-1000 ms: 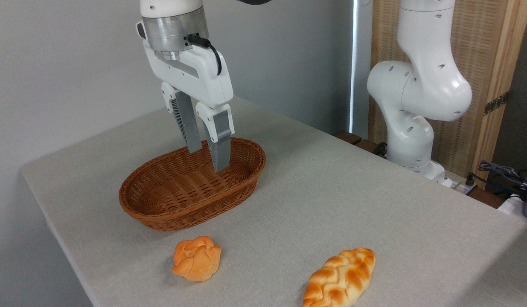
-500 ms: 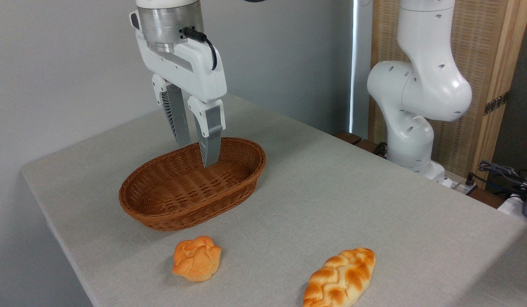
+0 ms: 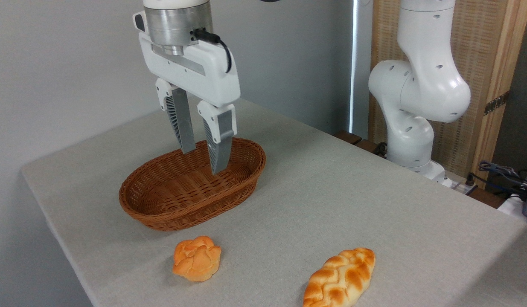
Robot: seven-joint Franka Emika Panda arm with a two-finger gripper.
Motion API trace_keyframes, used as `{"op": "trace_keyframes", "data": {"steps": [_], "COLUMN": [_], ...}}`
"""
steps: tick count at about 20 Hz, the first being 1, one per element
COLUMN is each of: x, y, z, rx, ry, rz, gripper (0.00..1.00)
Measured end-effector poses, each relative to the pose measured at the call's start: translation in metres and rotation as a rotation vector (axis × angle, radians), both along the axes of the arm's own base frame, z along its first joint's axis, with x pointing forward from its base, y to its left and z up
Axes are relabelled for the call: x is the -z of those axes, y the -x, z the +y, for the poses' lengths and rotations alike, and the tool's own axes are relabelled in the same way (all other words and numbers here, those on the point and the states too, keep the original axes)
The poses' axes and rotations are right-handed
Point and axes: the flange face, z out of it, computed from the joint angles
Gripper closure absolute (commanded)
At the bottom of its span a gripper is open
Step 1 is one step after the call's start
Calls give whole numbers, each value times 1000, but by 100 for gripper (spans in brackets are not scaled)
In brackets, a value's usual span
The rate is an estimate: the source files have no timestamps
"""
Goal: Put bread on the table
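The braided bread [image 3: 340, 278] lies at the near edge of the table [image 3: 353, 200], its lower end cut off by the picture border. Well apart to its left sits a small round knotted bun [image 3: 197, 258], with bare grey-beige cloth between them and much free cloth to the right. Behind the bun stands an oval brown wicker basket [image 3: 161, 213]. Above its far part hangs the gripper [image 3: 203, 161], fingers spread wide, holding nothing and touching nothing.
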Motion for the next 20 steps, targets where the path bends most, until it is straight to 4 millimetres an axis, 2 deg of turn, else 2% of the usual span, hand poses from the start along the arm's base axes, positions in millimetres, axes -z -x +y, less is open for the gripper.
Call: {"op": "trace_keyframes", "data": {"steps": [3,12,20], "x": [0,2,-12], "y": [0,3,2], "z": [5,0,2], "rx": [-5,24,24], "ry": [0,-1,-4], "rz": [0,26,37], "gripper": [0,0,0]}}
